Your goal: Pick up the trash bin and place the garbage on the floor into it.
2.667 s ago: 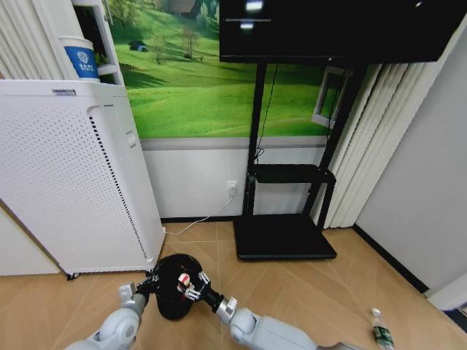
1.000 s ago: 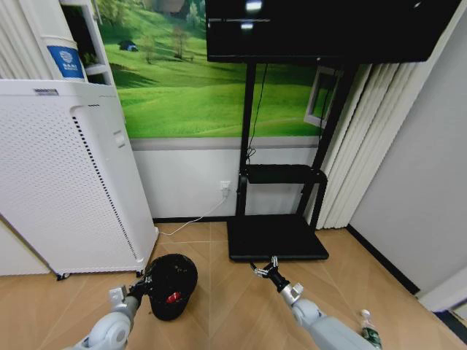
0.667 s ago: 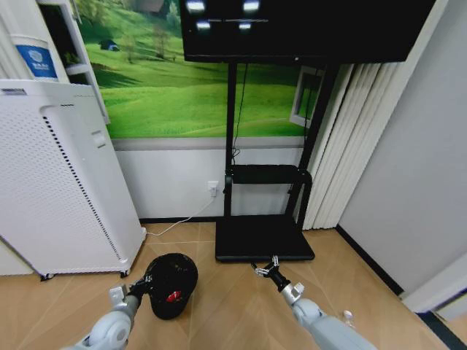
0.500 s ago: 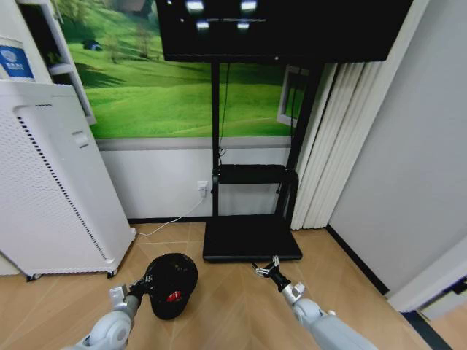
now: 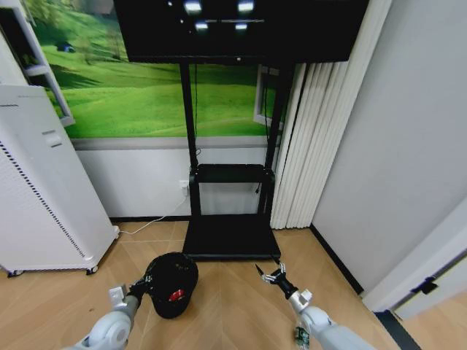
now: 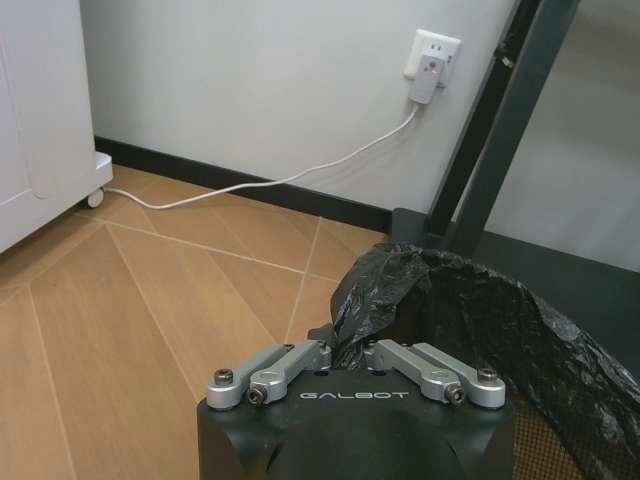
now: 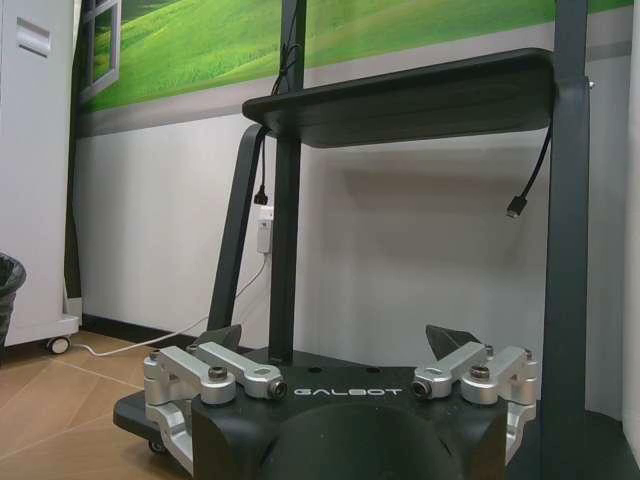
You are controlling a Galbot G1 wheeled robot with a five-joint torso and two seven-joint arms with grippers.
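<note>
The left hand [image 5: 144, 286] is clenched on the bag-lined rim of the trash bin [image 5: 172, 283], which holds a red-and-white bit [image 5: 174, 295], while the right hand [image 5: 273, 275] hovers released over the floor [image 5: 233, 306].

- an office or showroom-like room: wood-look floor [image 5: 233, 306], grey walls
- large dark screen [image 5: 237, 29] on a black wheeled stand [image 5: 230, 237]
- meadow mural [image 5: 146, 95], white air purifier unit [image 5: 36, 189], pleated curtain [image 5: 306, 146]
</note>
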